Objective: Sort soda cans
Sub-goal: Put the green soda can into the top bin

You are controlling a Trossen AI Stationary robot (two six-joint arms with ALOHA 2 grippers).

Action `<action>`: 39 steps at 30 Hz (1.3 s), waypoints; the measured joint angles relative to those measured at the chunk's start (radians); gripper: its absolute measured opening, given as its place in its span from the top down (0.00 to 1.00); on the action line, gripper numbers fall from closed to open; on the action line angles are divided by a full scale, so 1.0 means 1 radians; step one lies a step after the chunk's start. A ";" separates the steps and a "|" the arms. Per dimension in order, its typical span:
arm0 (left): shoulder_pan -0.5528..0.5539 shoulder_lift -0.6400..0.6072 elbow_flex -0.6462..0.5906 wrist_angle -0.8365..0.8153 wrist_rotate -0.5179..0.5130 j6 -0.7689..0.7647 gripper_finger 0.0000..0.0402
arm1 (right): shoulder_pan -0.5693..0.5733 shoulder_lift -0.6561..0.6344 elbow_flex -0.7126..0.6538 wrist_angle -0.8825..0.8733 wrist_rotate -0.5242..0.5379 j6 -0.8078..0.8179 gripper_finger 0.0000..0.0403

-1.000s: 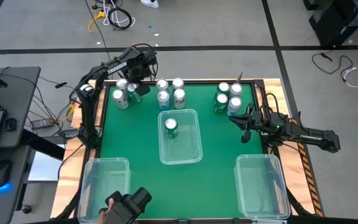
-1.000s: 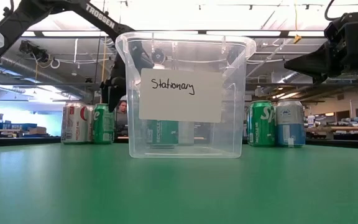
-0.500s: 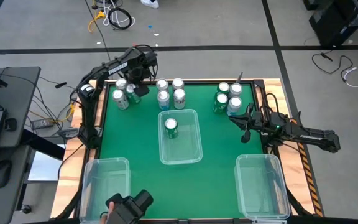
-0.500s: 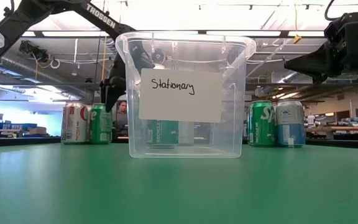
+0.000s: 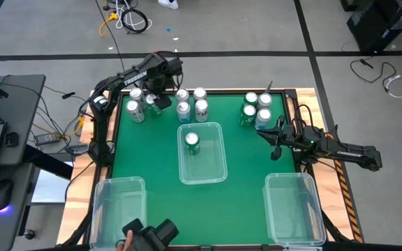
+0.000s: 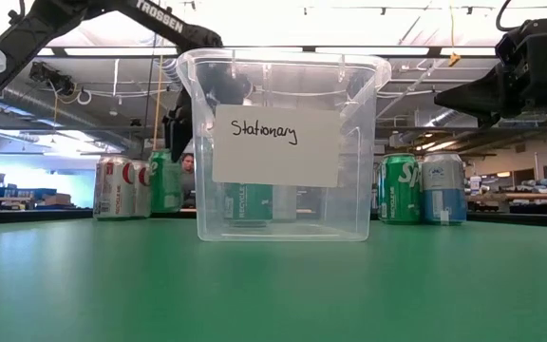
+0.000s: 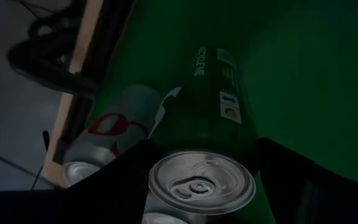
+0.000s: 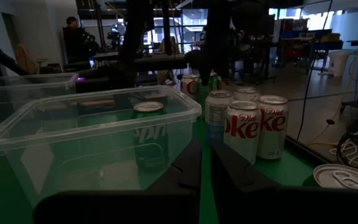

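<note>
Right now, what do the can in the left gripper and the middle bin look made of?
The green can between the left gripper fingers looks like thin aluminium: bright ribbed silver top with pull tab, glossy printed side. The middle bin looks like clear, glossy, rigid plastic; cans show through its walls.

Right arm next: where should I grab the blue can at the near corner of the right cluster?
Blue can: it stands upright, so pinch its sidewall mid-height, probably coming in from the near right; other cans crowd its left and far sides.
</note>
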 joint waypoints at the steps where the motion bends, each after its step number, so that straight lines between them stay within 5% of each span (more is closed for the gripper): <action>1: -0.005 0.000 0.021 0.000 -0.001 -0.003 0.38 | 0.000 0.000 0.000 0.000 0.000 0.000 0.94; 16: -0.110 -0.004 0.471 0.000 0.026 -0.033 0.38 | 0.000 0.000 0.000 0.000 0.000 0.000 0.94; 39: -0.483 -0.081 0.472 -0.001 0.068 -0.039 0.38 | 0.000 0.000 0.000 0.000 0.000 0.000 0.94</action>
